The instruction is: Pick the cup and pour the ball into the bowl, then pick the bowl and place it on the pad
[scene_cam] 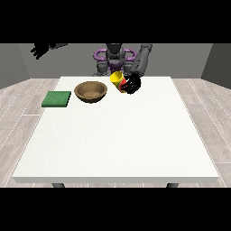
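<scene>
White worktop on dark legs, grey plank floor, grey walls. Hand at the view's right has fingers curled round the one yellow cup, which is red lower down, lifted and tilted toward the one brown bowl just beside it. Ball not visible. One green pad lies on the worktop edge beside the bowl. Hand at the view's left raised high off the worktop, holding nothing; fingers unclear.
</scene>
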